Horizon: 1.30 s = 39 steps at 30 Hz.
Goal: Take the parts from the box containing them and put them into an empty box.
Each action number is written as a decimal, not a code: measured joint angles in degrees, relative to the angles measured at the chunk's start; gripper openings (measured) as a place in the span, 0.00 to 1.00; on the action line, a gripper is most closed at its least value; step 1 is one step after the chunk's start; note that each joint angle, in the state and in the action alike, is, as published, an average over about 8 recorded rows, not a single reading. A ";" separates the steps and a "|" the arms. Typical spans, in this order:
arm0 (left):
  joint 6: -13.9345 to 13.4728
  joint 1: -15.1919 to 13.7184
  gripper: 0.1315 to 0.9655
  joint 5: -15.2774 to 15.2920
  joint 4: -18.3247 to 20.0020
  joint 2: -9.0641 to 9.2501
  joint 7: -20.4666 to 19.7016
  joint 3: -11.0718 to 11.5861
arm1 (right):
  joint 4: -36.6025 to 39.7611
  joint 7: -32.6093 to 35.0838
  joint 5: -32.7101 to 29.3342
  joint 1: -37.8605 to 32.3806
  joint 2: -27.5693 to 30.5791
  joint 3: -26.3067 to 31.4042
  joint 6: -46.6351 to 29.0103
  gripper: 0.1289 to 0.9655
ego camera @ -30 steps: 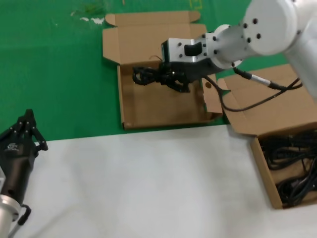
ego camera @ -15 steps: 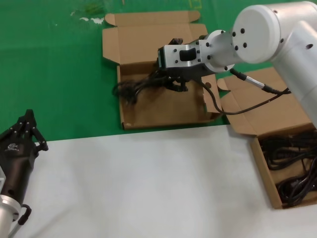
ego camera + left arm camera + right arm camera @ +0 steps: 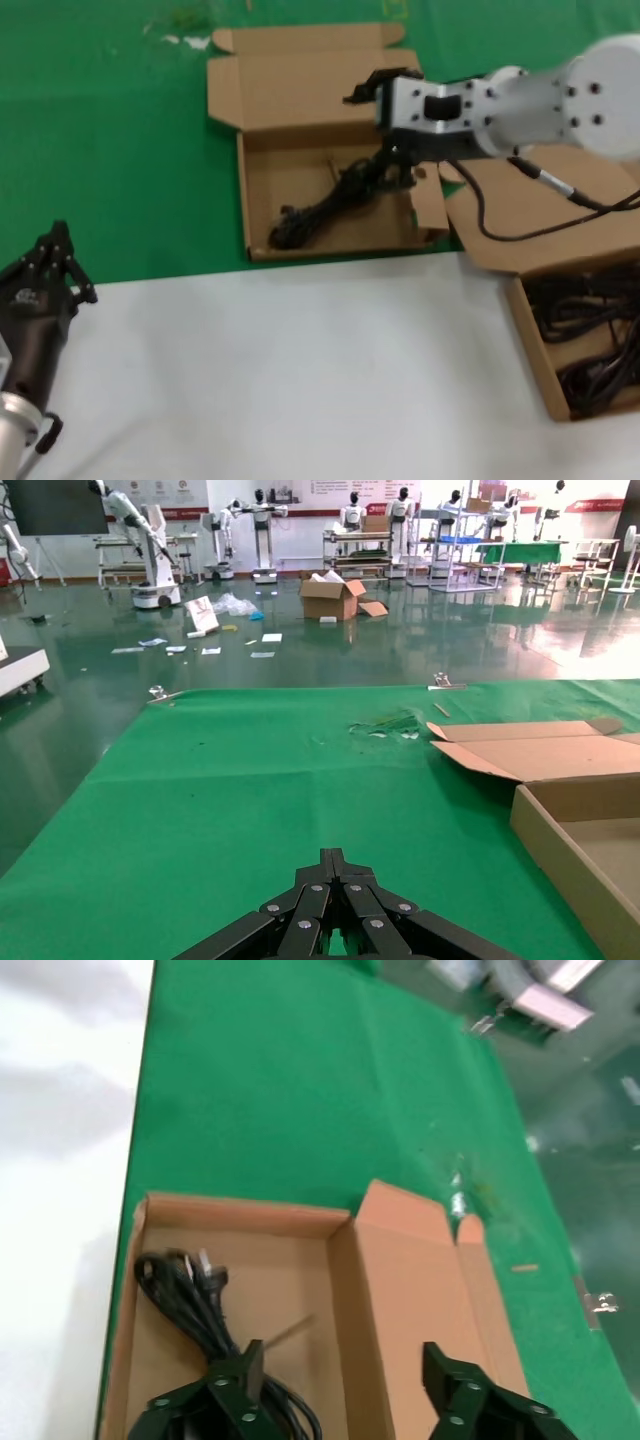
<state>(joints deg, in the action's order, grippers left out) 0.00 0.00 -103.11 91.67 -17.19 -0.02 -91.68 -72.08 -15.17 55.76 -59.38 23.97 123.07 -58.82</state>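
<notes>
Right gripper point(image 3: 385, 100) over far right part of wide box point(image 3: 262, 205), fingers point(image 3: 235, 1395) spread wide, holding nothing. One cable point(image 3: 330, 205) lies slantwise on wide box's floor, plug end toward near left corner, other end under gripper. Remaining cables point(image 3: 590, 340) sit in source box point(image 3: 530, 345) at right, on white cloth point(image 3: 300, 370). Left gripper point(image 3: 52, 262) parked low at left over white cloth edge, fingers closed together, empty.

On the worktop point(image 3: 300, 380), an open box point(image 3: 330, 205) sits centre-back with one cable bundle point(image 3: 325, 210) lying diagonally inside it. The right gripper point(image 3: 385, 85) hangs over its far right corner. A second box point(image 3: 535, 350) with more cables point(image 3: 595, 345) sits front right. The left gripper point(image 3: 55, 250) rests front left.
</notes>
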 joint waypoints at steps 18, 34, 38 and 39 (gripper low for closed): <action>0.00 0.00 0.01 0.00 0.00 0.00 0.00 0.00 | -17.33 -16.47 9.96 17.24 6.02 -12.74 4.44 0.82; 0.00 0.00 0.03 -0.01 0.00 0.00 0.00 0.00 | -17.69 -11.72 15.59 23.60 4.09 -15.55 12.62 0.99; 0.00 0.00 0.05 -0.01 0.00 0.00 0.00 0.00 | -17.80 -10.04 17.57 25.83 3.41 -16.54 15.50 0.99; 0.00 0.00 0.06 -0.01 0.00 0.00 0.00 0.00 | -17.83 -9.63 18.06 26.38 3.25 -16.78 16.21 0.99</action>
<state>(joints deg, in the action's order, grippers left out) 0.00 0.00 -103.12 91.67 -17.19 -0.02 -91.68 -89.91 -24.80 73.82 -33.01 27.21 106.29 -42.61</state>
